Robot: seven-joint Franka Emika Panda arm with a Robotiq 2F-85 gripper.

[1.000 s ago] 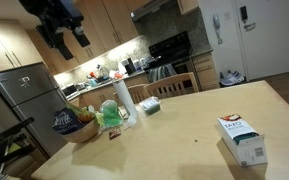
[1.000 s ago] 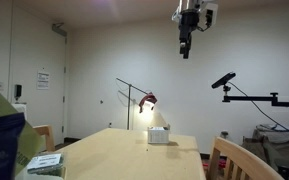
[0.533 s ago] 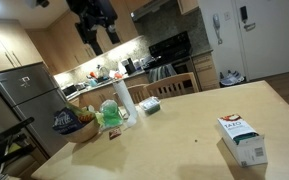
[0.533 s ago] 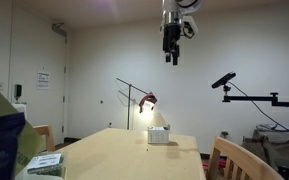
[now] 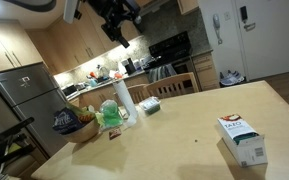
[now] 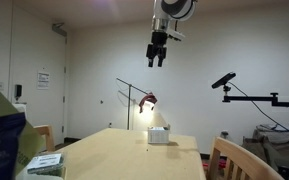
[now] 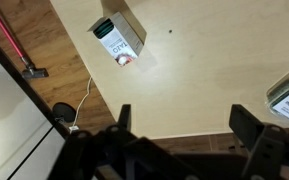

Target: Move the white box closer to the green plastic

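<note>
Hovering high above table (image 5: 184,118), end effector (image 7: 184,122) wide open, empty (both fingers (image 7: 124,117) spread in wrist view). White box (image 5: 241,138) lies near table edge, well apart from green plastic (image 5: 111,115).

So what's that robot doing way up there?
The robot arm's tool hangs high above the wooden table with its jaws open, holding nothing. Its job is to bring the white box closer to the green plastic. The box lies untouched near one end of the table, and the green plastic sits far away at the other end, so the job has not really started.
</note>
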